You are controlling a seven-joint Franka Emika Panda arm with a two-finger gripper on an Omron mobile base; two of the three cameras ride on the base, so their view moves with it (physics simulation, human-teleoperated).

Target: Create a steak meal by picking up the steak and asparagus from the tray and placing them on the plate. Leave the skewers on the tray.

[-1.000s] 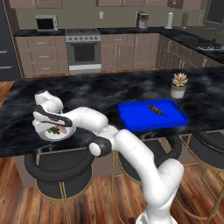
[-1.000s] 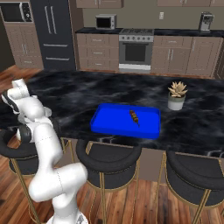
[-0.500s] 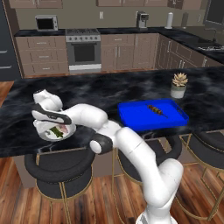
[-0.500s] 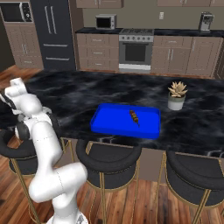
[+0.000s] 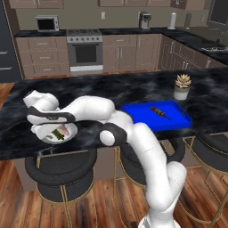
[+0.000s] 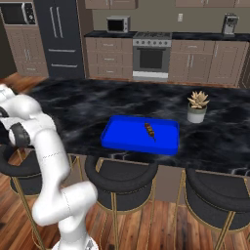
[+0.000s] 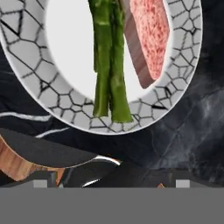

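Green asparagus (image 7: pixel 109 65) and the steak (image 7: pixel 148 37), both cut off at the frame's top, lie side by side on the plate (image 7: pixel 26 57); we see the gripper (image 5: pixel 52 126) spread above, a skewer (image 5: pixel 160 112) on the tray (image 5: pixel 139 116).

arm (image 5: pixel 133 133): glossy white, rounded tube links | joints: dark grey bands | hand: white, black stripe along side

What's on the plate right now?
The asparagus and the steak lie side by side on the plate, stalk tips reaching its patterned rim. The hand view cuts off the plate's far half, so anything there goes unseen.
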